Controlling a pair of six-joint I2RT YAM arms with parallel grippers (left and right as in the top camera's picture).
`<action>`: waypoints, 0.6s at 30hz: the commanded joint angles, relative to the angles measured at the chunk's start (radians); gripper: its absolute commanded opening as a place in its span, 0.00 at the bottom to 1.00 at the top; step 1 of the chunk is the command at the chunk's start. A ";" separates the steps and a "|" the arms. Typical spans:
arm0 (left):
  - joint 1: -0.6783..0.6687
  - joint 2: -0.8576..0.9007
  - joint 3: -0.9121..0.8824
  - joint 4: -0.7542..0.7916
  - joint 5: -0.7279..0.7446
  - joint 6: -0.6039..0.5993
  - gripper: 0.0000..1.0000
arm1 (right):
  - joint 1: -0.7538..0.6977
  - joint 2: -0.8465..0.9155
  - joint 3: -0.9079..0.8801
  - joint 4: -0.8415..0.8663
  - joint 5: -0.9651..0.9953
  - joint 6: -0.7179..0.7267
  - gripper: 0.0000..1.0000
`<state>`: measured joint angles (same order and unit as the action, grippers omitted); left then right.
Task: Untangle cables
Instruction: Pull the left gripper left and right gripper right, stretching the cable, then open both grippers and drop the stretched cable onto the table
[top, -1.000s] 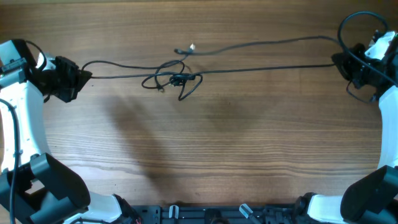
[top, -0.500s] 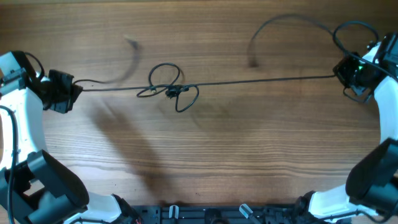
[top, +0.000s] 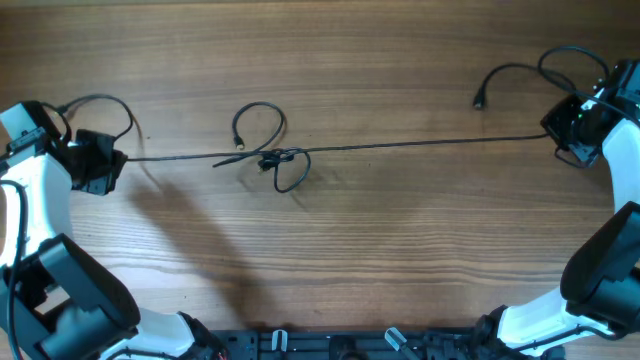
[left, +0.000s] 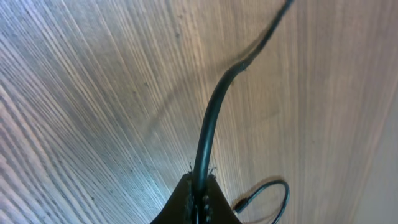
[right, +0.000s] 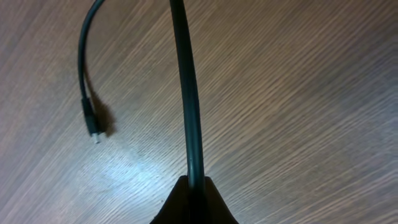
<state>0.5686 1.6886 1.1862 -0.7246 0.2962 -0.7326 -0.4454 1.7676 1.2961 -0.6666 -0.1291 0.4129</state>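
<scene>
The left gripper (top: 120, 160) and right gripper (top: 552, 128) each pinched the cables (top: 420, 143), stretched straight through what looked like a knot (top: 272, 158).

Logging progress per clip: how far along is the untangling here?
Done: the cables run taut between left gripper and right gripper; several plug ends lie free. In hand: both grippers shut on the line. Not yet done: the knot, left of centre.

No legible text, label, brand, number or sign anywhere in these views
</scene>
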 joint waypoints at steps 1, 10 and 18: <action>0.093 0.067 0.023 0.050 -0.233 -0.013 0.04 | -0.116 0.011 0.020 0.039 0.299 -0.043 0.04; 0.000 0.158 0.023 0.028 -0.174 -0.012 0.04 | -0.116 0.011 0.020 0.018 0.146 -0.043 0.25; -0.068 0.158 0.023 0.019 -0.174 -0.007 0.27 | -0.116 0.011 0.020 0.010 0.065 -0.046 0.77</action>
<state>0.5262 1.8385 1.1931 -0.7025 0.1612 -0.7422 -0.5747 1.7676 1.2984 -0.6510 -0.0433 0.3771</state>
